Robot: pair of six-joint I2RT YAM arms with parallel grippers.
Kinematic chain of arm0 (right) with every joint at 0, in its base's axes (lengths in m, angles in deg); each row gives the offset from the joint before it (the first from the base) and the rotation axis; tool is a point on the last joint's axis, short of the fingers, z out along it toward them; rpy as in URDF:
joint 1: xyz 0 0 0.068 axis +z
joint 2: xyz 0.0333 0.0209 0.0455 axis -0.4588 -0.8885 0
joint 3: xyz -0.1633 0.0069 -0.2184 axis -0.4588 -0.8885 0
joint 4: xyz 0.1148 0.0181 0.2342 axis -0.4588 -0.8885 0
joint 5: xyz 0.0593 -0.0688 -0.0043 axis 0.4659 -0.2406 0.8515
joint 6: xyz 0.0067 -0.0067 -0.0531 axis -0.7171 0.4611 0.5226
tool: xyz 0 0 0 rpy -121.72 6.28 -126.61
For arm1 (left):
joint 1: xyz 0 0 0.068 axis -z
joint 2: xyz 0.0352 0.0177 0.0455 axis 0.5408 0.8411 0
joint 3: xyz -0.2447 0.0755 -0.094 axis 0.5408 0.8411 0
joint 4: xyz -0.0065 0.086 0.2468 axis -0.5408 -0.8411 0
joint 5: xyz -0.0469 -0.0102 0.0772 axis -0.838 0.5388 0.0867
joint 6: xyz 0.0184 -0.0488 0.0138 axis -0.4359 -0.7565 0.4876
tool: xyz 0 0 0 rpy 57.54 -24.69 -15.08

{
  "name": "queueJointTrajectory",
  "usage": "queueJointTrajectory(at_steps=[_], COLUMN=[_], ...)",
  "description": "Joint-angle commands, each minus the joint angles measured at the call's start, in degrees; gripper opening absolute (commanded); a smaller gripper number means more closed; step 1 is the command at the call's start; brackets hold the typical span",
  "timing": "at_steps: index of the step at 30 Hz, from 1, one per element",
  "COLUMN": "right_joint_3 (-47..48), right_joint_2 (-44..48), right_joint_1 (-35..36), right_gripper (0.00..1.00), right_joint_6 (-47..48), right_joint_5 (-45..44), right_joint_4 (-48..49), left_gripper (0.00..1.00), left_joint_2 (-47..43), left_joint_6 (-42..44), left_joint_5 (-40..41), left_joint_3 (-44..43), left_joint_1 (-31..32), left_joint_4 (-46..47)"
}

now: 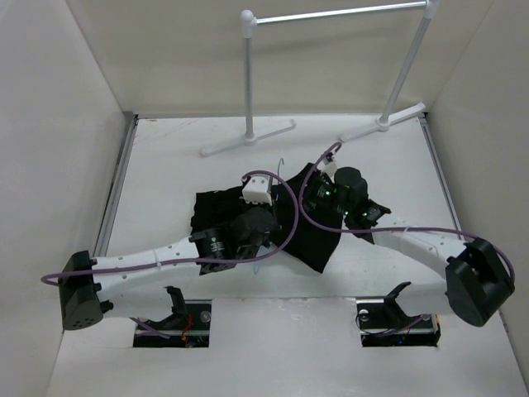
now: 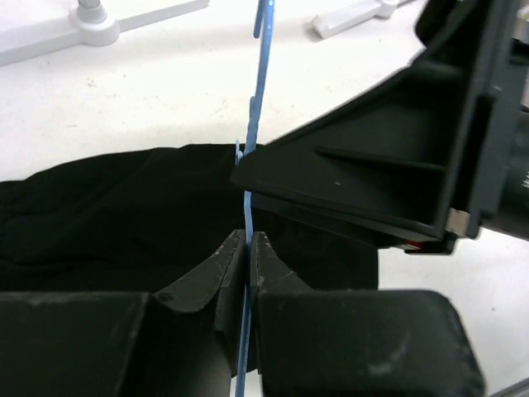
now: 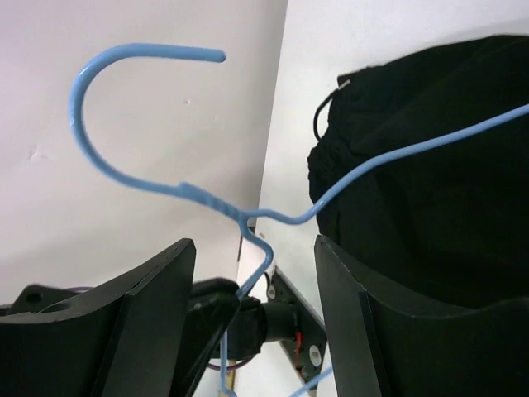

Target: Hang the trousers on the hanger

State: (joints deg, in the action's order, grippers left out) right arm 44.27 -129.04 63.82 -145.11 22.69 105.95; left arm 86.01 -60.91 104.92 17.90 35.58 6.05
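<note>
Here the left claw (image 2: 246,248) pinches the hanger (image 2: 259,91) by the trousers (image 2: 107,207); the right claw (image 3: 252,244) gapes.

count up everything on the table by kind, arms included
trousers: 1
hanger: 1
rail stand: 1
robot arms: 2, left arm and right arm
total: 5

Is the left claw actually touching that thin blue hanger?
Touching. The left wrist view shows the left gripper with both fingers pressed against the hanger wire, no gap either side.
</note>
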Motion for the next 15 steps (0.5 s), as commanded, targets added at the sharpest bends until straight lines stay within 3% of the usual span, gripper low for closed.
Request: queueJointTrajectory(at_steps=[1, 4, 11, 14, 15], right_joint_3=[3.7, 4.0, 4.4, 5.2, 5.8], right_joint_2=[-2.5, -5.2, -8.2, -7.2, -6.9], right_joint_1=[1.3, 1.6, 2.1, 2.2, 2.2], right_gripper=[0.65, 0.61, 0.24, 0.15, 0.13], right_joint_6=[-3.7, -6.7, -10.9, -10.1, -9.4], right_joint_5=[1.7, 0.9, -1.9, -4.3, -4.7], right_joint_4=[7.0, 6.0, 7.5, 6.3, 5.4], left_gripper=[0.03, 0.03, 0.04, 0.14, 0.22], left_joint_2=[-1.0, -1.1, -2.1, -3.9, -5.0], left_joint_6=[-1.8, -1.8, -2.8, -3.9, -4.2], left_joint_5=[1.2, 1.7, 2.2, 3.3, 3.7], left_joint_3=[0.8, 1.5, 3.5, 5.1, 5.9], left_joint_1=[0.5, 0.7, 1.5, 2.4, 2.8], left_joint_4=[2.3, 3.1, 3.0, 2.4, 2.2])
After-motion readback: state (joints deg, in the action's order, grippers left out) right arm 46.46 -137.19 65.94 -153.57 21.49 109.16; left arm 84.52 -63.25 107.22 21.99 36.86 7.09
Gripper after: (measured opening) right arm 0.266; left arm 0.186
